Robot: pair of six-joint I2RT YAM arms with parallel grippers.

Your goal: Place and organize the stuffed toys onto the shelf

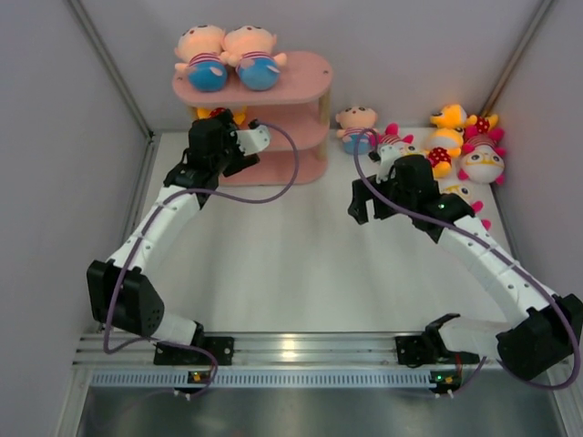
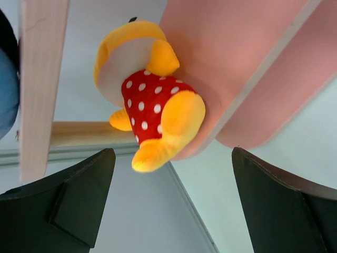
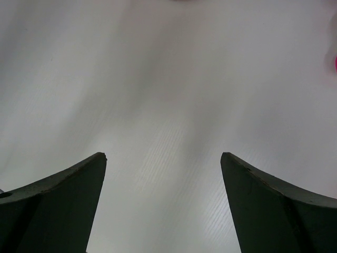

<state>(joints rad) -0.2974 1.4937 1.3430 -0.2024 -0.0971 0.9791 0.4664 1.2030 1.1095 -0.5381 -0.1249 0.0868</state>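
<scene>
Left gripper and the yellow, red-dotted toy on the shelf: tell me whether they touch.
Apart. The left wrist view shows the left gripper open, a clear gap between each finger and the yellow toy lying on the shelf.

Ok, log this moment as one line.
yellow-orange toy: on shelf middle tier | left end effector: open, not touching it | right end effector: open, empty, above table
</scene>
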